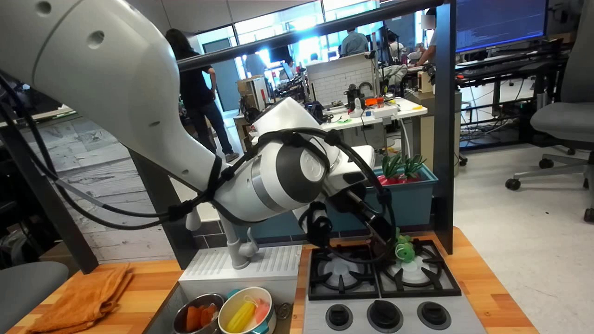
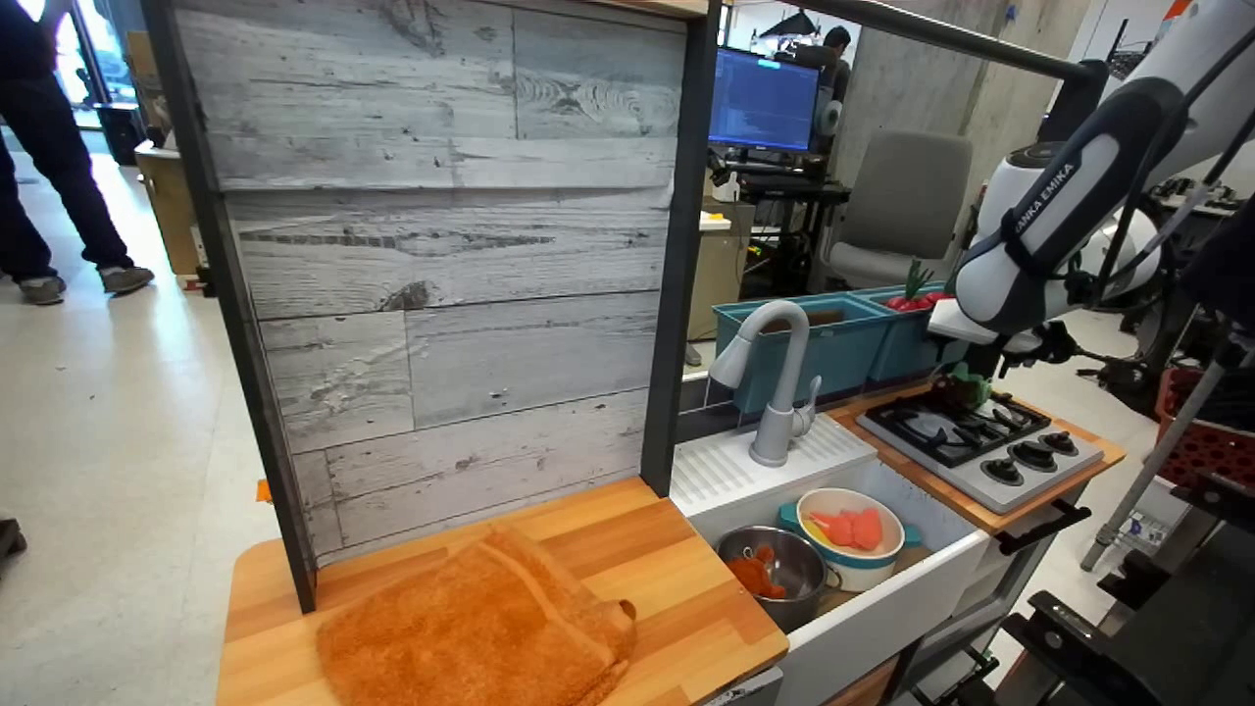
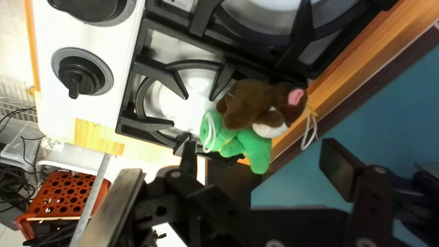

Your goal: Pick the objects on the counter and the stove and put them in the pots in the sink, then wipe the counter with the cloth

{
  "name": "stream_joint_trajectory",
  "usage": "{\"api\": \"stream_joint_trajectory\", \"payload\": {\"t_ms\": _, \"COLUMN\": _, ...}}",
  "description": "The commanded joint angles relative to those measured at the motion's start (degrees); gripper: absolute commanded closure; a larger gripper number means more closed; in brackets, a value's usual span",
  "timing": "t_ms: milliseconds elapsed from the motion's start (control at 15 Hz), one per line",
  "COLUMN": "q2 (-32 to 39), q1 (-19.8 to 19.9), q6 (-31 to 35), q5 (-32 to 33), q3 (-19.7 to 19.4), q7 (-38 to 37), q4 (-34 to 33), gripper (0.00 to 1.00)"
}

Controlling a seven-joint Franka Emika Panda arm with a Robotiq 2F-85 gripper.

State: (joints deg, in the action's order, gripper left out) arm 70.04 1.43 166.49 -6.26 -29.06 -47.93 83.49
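Pincer (image 3: 262, 164), mine: fingers (image 3: 337, 169) spread wide apart. In my wrist view I see a green plush toy (image 3: 252, 144) at eleven o'clock from the gap, just beyond the tips; brown plush toy (image 3: 253, 106) at twelve, overlapping it. Both lie over a burner grate (image 3: 161, 73), back of the stove (image 3: 103, 37). In an exterior view, grey metal pot (image 2: 792, 614) at five o'clock inside the sink (image 2: 887, 623), orange toy (image 2: 753, 577) (or toys, can't tell) within; cream pot (image 2: 865, 576) toward four, holding coral toy (image 2: 851, 529) and yellow toy (image 1: 242, 317). Cloth (image 2: 471, 628) rumpled on the counter (image 2: 696, 588), seven o'clock.
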Motion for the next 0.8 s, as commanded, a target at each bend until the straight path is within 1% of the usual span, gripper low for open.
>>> {"api": "stream_joint_trajectory", "payload": {"t_ms": 0, "q2": 0.9, "q1": -0.2, "q6": -1.8, "q5": -0.7, "q3": -0.1, "q7": -0.4, "q4": -2.5, "gripper": 0.42}}
{"api": "stream_joint_trajectory", "payload": {"t_ms": 133, "q2": 1.7, "q1": -0.3, "q6": -1.9, "q5": -0.7, "q3": -0.1, "q7": -0.8, "q4": -3.3, "gripper": 0.58}}
{"api": "stream_joint_trajectory", "payload": {"t_ms": 267, "q2": 2.1, "q1": -0.3, "q6": -1.9, "q5": -0.7, "q3": -0.1, "q7": -0.9, "q4": -3.8, "gripper": 0.71}}
{"api": "stream_joint_trajectory", "payload": {"t_ms": 467, "q2": 3.0, "q1": -0.1, "q6": -2.4, "q5": -0.6, "q3": 0.0, "q7": -1.1, "q4": -5.0, "gripper": 0.95}}
{"api": "stream_joint_trajectory", "payload": {"t_ms": 533, "q2": 3.3, "q1": 0.1, "q6": -2.6, "q5": -0.7, "q3": 0.2, "q7": -1.2, "q4": -5.5, "gripper": 0.99}}
{"api": "stream_joint_trajectory", "payload": {"t_ms": 600, "q2": 3.6, "q1": 0.3, "q6": -3.2, "q5": -0.6, "q3": 0.4, "q7": -1.1, "q4": -6.0, "gripper": 1.00}}
{"api": "stream_joint_trajectory", "payload": {"t_ms": 667, "q2": 4.0, "q1": 0.3, "q6": -3.5, "q5": -0.5, "q3": 0.4, "q7": -1.3, "q4": -6.4, "gripper": 1.00}}
{"api": "stream_joint_trajectory", "payload": {"t_ms": 733, "q2": 4.4, "q1": 0.2, "q6": -4.1, "q5": -0.4, "q3": 0.3, "q7": -1.5, "q4": -6.8, "gripper": 0.96}}
